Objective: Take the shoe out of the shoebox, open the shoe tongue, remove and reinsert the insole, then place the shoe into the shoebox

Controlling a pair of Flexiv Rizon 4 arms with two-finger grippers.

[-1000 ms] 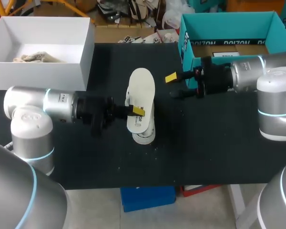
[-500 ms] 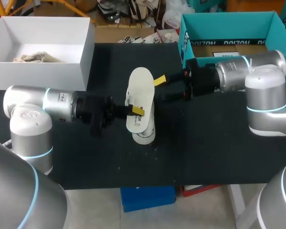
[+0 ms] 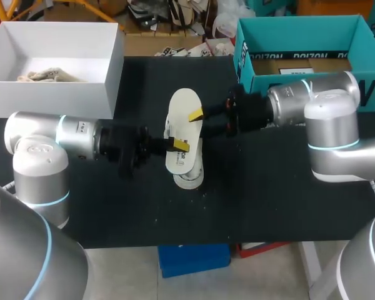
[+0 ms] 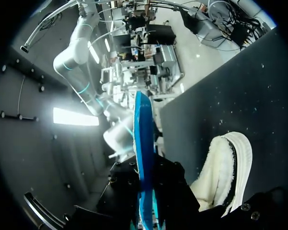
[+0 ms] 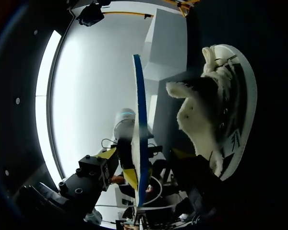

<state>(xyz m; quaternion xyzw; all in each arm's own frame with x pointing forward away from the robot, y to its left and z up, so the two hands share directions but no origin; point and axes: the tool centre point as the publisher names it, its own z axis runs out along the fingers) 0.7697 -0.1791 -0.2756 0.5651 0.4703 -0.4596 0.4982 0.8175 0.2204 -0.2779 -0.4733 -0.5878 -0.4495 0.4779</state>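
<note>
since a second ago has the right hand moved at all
Yes. The right hand has moved left, away from the teal shoebox and up to the white insole.

The insole (image 3: 186, 106) is flanked by the left gripper (image 3: 178, 145) at 9 o'clock and the right gripper (image 3: 200, 119) at 3; passage is left over the table (image 3: 194, 215) at 6. A white box (image 3: 112, 72) is set at 10, the shoebox (image 3: 245, 62) at 2.

Thin blue-edged insole (image 4: 142, 143) stands upright, seen edge-on, lower end set between black housings (image 4: 175, 189); whose they are cannot be told. White fleece-lined shoe with white rubber sole (image 4: 225, 177) lies on the black tabletop (image 4: 230, 96), just beside the insole's lower end. Tabletop extends away to the right.
</note>
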